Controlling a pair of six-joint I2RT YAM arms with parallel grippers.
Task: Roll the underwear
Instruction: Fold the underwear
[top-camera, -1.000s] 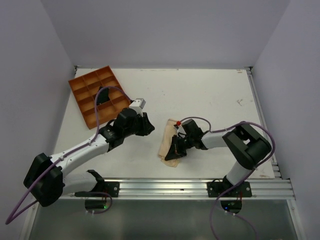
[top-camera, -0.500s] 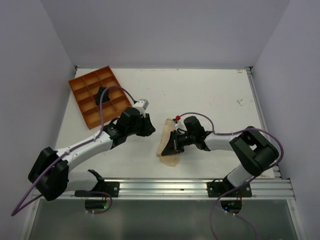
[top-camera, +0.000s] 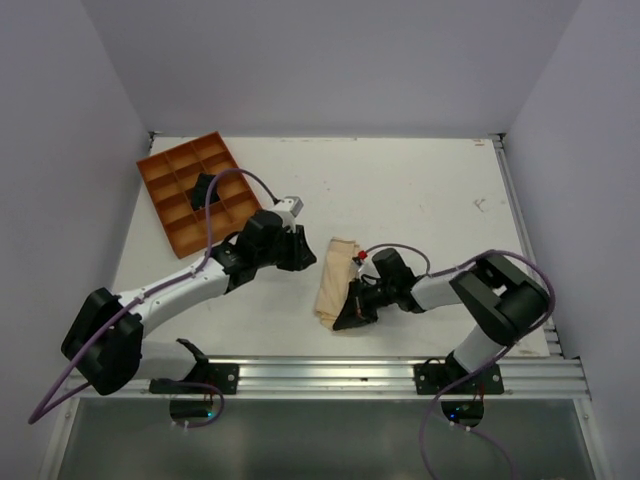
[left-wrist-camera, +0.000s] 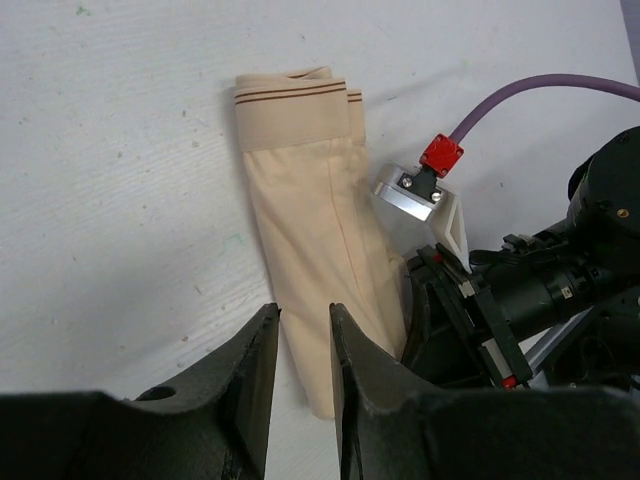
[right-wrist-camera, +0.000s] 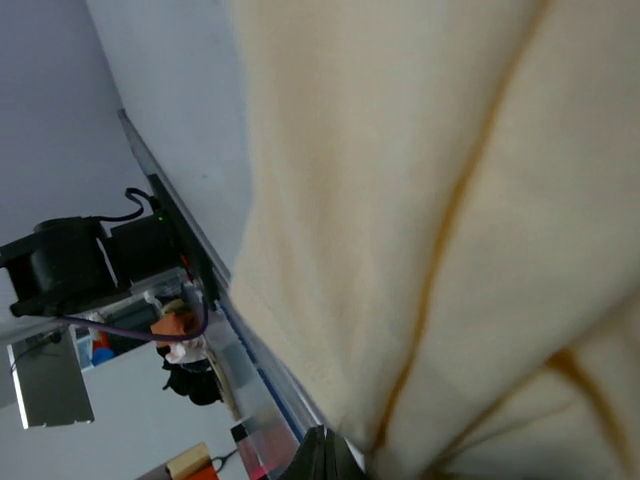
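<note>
Two left gripper (left-wrist-camera: 303, 322) fingers (left-wrist-camera: 250, 380) stand slightly apart at the bottom of the left wrist view, holding nothing, over the lower end of the underwear (left-wrist-camera: 310, 230), a long folded beige strip lying in the middle of the table (top-camera: 430, 190) with its banded waist toward the top. At the strip's lower right edge the right gripper (top-camera: 351, 310) is closed on the cloth, and its own camera shows pale fabric filling most of the frame, pinched at the bottom edge. Only the top view shows the orange tray (top-camera: 165, 215) at upper left, with a small black bundle (top-camera: 205, 187) in one compartment.
</note>
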